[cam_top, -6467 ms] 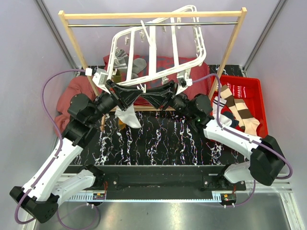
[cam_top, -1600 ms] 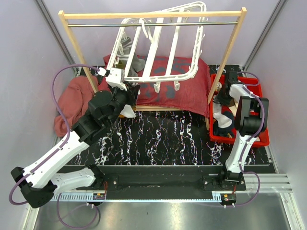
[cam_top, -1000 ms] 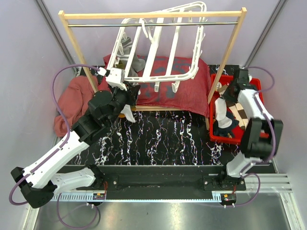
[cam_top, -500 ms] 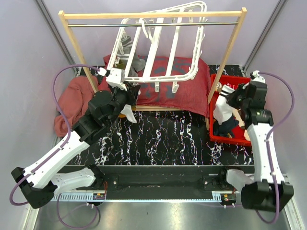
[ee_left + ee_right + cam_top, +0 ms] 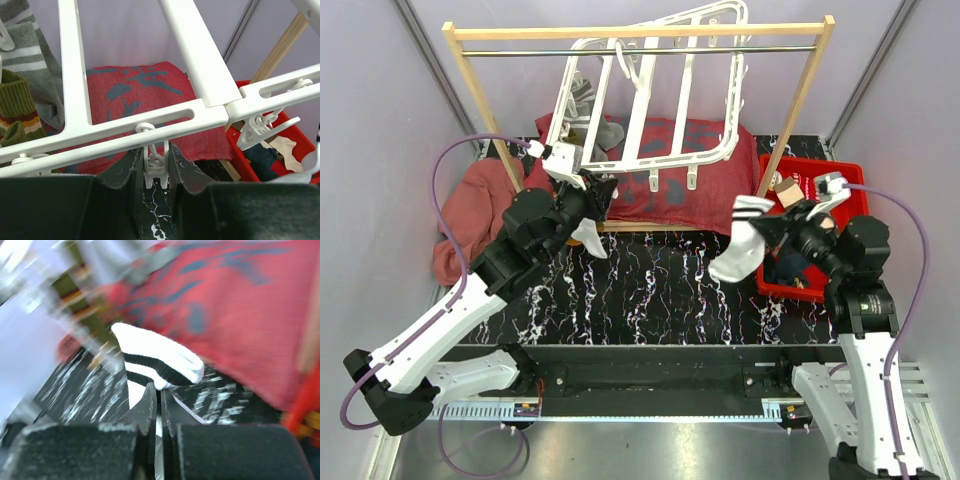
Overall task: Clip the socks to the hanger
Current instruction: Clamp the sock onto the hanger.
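Observation:
The white hanger (image 5: 642, 95) hangs tilted from the rail, with a grey striped sock (image 5: 582, 108) clipped at its left. In the left wrist view, olive (image 5: 15, 105) and grey (image 5: 35, 55) socks hang beside the hanger bar (image 5: 150, 122). My left gripper (image 5: 592, 190) (image 5: 154, 156) is shut on a dangling white clip (image 5: 156, 167) under that bar. A white sock (image 5: 588, 236) hangs just below it. My right gripper (image 5: 775, 228) (image 5: 161, 390) is shut on a white sock with dark stripes (image 5: 735, 250) (image 5: 160, 360), holding it in the air over the black table, right of centre.
The wooden rail frame (image 5: 640, 30) spans the back, its right leg (image 5: 790, 130) close to my right arm. A red bin (image 5: 850, 170) at the right holds more socks. A red cloth (image 5: 700, 190) lies under the hanger, another (image 5: 470, 210) at the left.
My right arm has lifted the striped white sock out of the red bin and carried it left over the table. The left gripper has stayed on the clip.

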You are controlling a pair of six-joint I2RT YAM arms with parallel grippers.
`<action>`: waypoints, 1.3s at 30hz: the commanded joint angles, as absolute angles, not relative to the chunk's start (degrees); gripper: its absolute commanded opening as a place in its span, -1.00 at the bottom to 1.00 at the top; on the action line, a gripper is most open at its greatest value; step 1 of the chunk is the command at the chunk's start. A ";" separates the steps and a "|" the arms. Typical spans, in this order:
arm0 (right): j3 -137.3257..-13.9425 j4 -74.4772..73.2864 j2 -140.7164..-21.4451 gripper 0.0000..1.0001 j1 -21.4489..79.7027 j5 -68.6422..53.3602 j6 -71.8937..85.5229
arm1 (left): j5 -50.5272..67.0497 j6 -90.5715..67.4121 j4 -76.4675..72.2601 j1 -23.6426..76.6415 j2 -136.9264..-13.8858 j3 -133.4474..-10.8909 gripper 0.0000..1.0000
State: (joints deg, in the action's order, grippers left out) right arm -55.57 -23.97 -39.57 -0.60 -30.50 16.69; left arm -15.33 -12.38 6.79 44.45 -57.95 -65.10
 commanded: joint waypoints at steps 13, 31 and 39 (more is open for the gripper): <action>-44.74 10.69 -52.37 -0.99 33.21 -32.45 19.87 | -4.66 -16.08 5.80 43.16 -56.60 -64.07 -1.00; -53.52 42.01 -77.87 -1.00 34.37 -41.83 30.67 | 5.62 -19.42 1.67 38.32 -56.69 -62.49 -1.00; -56.33 45.00 -81.82 -1.00 34.37 -42.71 32.96 | 6.85 -19.34 1.58 38.14 -56.87 -62.67 -1.00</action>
